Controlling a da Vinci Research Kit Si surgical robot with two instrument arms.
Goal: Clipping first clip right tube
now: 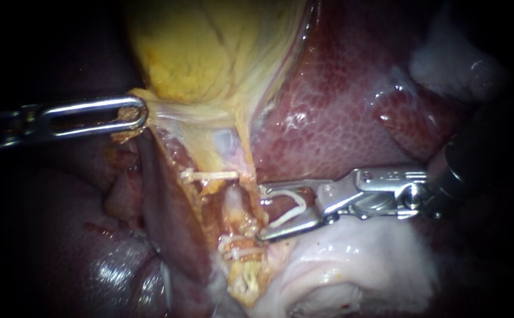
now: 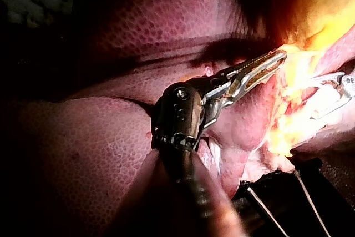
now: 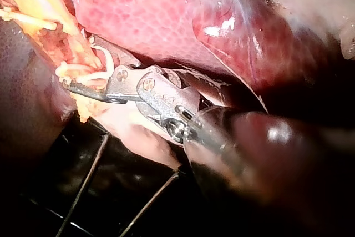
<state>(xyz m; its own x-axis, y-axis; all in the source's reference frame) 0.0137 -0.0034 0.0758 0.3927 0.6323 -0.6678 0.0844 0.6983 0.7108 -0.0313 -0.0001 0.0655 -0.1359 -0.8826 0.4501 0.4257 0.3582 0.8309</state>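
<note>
Below the gallbladder [image 1: 210,53], our left end effector [image 1: 132,115] pinches its neck tissue taut, seemingly to expose the pale tube [image 1: 235,203], while our right end effector [image 1: 260,213], spread yet cradling a white clip [image 1: 289,207], sits just beside that tube.

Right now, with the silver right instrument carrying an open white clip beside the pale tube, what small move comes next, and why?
Probably ease the right instrument forward: its white clip, held between wide jaws, looks short of straddling the pale tube, while the left instrument holds yellow tissue taut.
</note>
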